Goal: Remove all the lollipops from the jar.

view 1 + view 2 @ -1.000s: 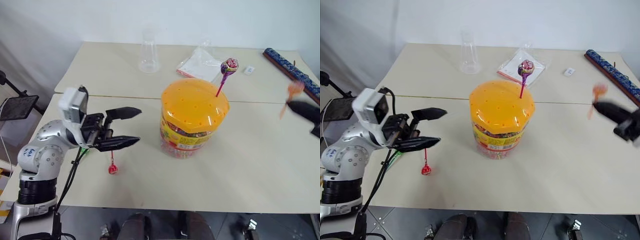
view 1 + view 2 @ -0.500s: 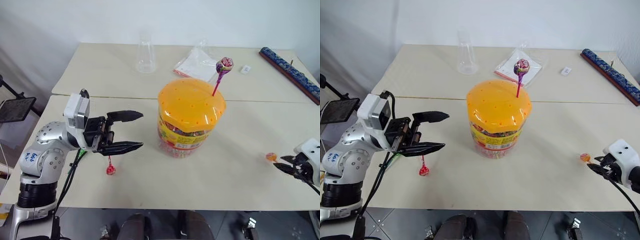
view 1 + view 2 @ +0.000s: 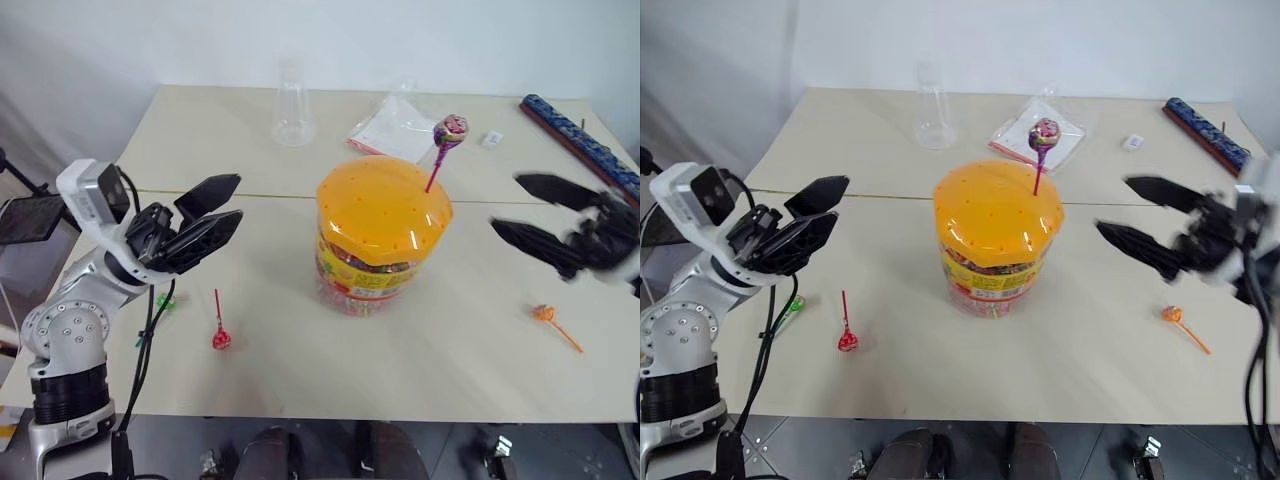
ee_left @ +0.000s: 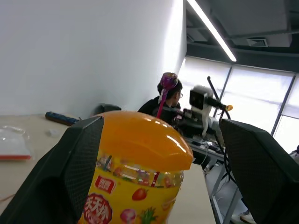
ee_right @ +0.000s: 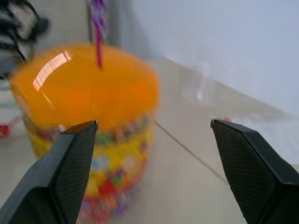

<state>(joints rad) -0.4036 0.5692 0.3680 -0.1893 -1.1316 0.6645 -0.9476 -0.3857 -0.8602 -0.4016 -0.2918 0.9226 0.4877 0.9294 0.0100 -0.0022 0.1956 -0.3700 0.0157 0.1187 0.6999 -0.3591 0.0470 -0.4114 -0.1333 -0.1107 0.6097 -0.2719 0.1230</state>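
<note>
The left gripper [image 3: 213, 213] hangs above the table [image 3: 440, 360] to the left of the jar [image 3: 381, 236], jaws spread wide and empty, pointed toward the jar. The right gripper [image 3: 535, 213] hangs on the jar's right side, jaws also spread wide and empty. The jar stands upright between both grippers, touching neither. One purple-stick lollipop [image 3: 449, 131] is planted in the orange lid [image 3: 382, 204] near its far right edge. Three lollipops lie on the table: the red-stick lollipop [image 3: 220, 334] and the green-stick lollipop [image 3: 162, 300] below the left gripper, the orange-stick lollipop [image 3: 547, 316] below the right gripper.
</note>
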